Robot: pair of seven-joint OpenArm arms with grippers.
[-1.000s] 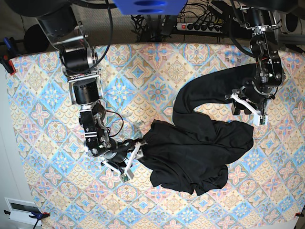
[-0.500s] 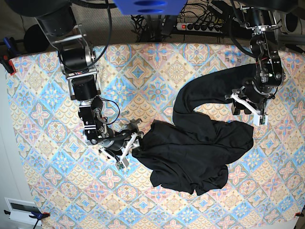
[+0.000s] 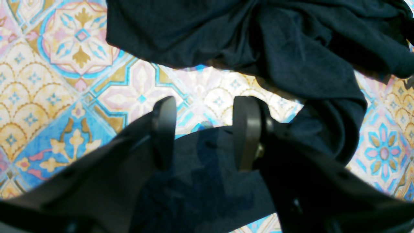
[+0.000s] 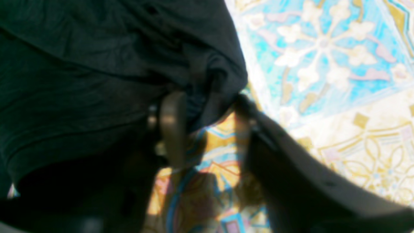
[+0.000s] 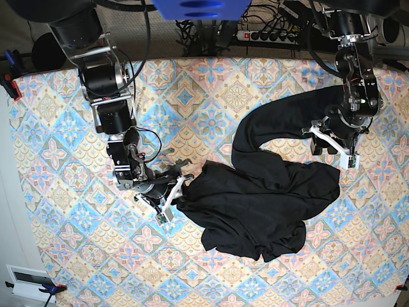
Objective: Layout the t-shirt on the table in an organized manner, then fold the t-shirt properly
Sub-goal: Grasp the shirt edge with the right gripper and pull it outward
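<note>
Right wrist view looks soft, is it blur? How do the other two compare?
Right wrist view: soft all over, the t-shirt folds and the tile pattern smeared, bright glare on the table. Left wrist view: sharper on the cloth pattern, but the black fabric loses detail and the near jaws are out of focus. Base view: evenly lit, crisp, edges bowed by the wide lens.

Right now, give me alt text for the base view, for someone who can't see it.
A crumpled black t-shirt lies on a table covered in pastel floral tiles. One robot arm's claw meets the shirt's edge at its left, while the other arm's claw sits over a sleeve stretched toward the upper right.
</note>
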